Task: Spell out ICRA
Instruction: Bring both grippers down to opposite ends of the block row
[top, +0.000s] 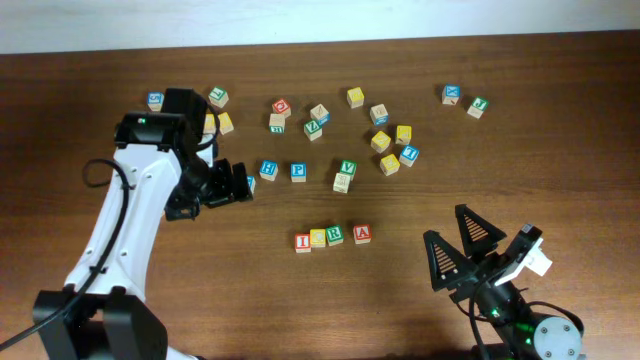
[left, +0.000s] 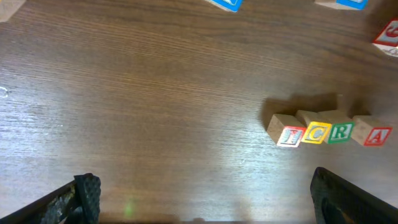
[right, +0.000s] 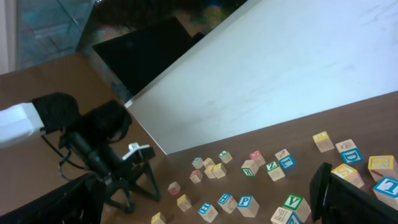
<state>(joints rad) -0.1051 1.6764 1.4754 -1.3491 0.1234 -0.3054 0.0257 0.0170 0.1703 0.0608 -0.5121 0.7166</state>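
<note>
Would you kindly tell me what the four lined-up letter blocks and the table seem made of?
Letter blocks: probably pale bare wood, judging by tan sides, with painted coloured faces. Table: dark wood or wood-look laminate; streaky grain shows, cannot tell which.

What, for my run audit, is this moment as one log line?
state: I block, C block, R block, A block in a row, ICRA spelled | left hand: open, empty | right hand: open, empty
</note>
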